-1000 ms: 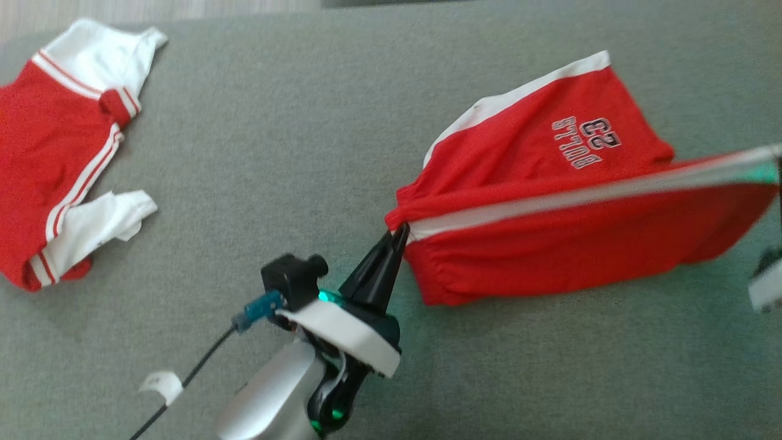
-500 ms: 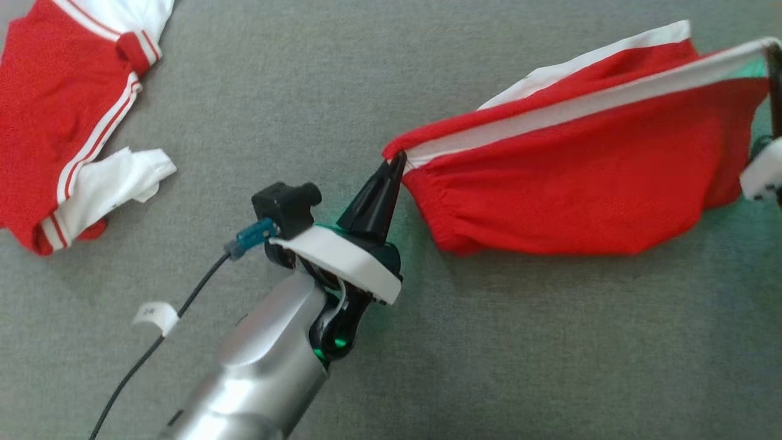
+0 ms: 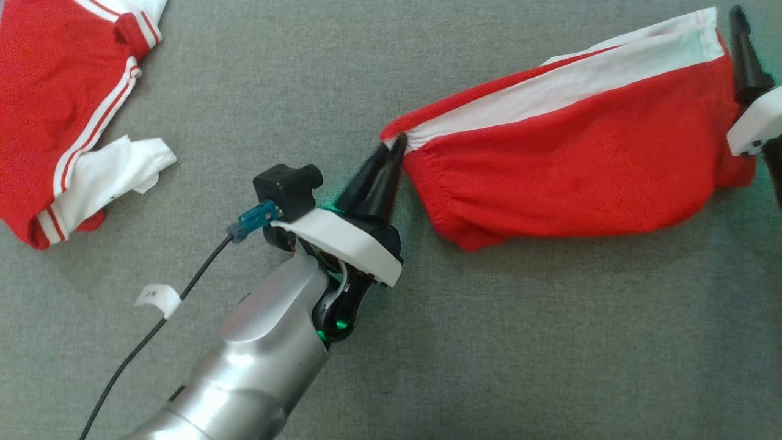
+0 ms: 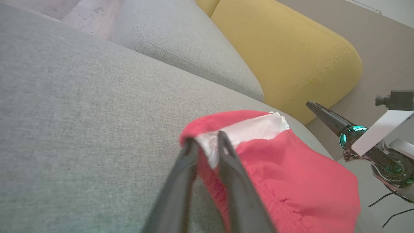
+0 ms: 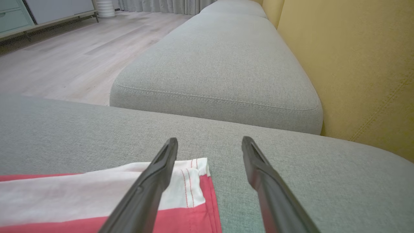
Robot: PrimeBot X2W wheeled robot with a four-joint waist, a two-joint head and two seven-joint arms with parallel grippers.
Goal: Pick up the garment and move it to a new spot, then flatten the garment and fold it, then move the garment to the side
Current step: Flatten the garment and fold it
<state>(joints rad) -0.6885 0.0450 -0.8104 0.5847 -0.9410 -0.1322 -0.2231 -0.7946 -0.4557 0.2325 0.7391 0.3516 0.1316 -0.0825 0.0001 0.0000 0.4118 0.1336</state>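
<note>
Left end effector (image 3: 392,145), barely parted, straddles one corner of red, white-striped fabric shorts (image 3: 580,177); right end effector (image 5: 209,139) gapes wide opposite.

Your right gripper (image 5: 209,142) has let go: its fingers, clamped on the far end of the shorts (image 3: 580,177) a moment ago, now stand wide apart. That end has dropped from its raised, taut line onto the cushion (image 3: 489,342), and the white stripe (image 3: 568,85) now lies broad and flat. The lettering seen a second ago is covered by the folded-over half. Your left gripper (image 3: 391,150) has started to part its fingers.
</note>
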